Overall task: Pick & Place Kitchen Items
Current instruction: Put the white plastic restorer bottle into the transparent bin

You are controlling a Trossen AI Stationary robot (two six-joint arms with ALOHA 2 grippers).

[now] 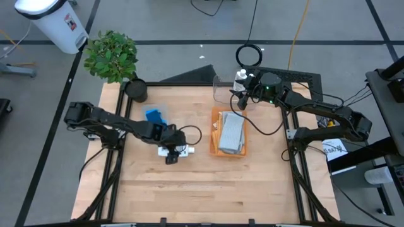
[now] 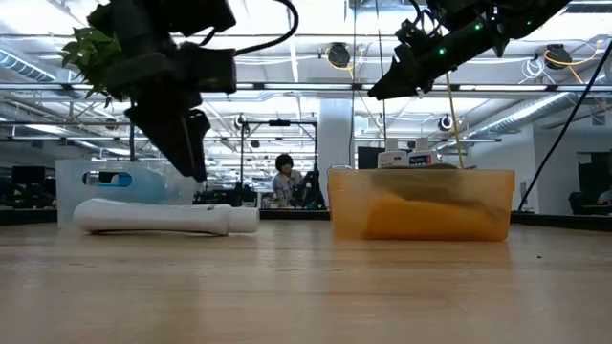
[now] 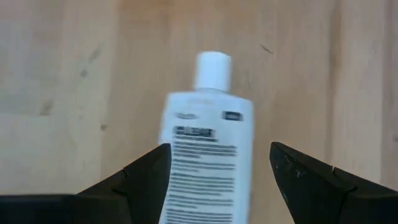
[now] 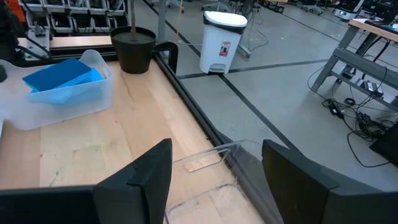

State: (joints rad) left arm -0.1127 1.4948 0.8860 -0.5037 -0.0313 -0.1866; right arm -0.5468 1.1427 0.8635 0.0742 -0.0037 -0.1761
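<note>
A white bottle (image 1: 182, 150) with black print lies on its side on the wooden table, also in the low view (image 2: 163, 216) and the left wrist view (image 3: 208, 162). My left gripper (image 1: 170, 154) is open just above it, one finger on either side (image 3: 221, 149). Blue sponges (image 1: 154, 116) lie in a clear bin (image 4: 93, 93). A grey cloth (image 1: 231, 132) lies in the orange tray (image 1: 216, 132). My right gripper (image 1: 242, 101) is open and empty (image 4: 217, 155), high over a second clear bin (image 1: 221, 91) that holds white bottles (image 1: 240, 79).
A potted plant (image 1: 112, 55) and a black pot (image 1: 136, 89) stand at the far left corner. A white bin (image 4: 221, 40) stands on the floor beyond the table. Bare wood lies toward the near edge (image 1: 202, 195). A person (image 2: 284, 180) sits far behind the table.
</note>
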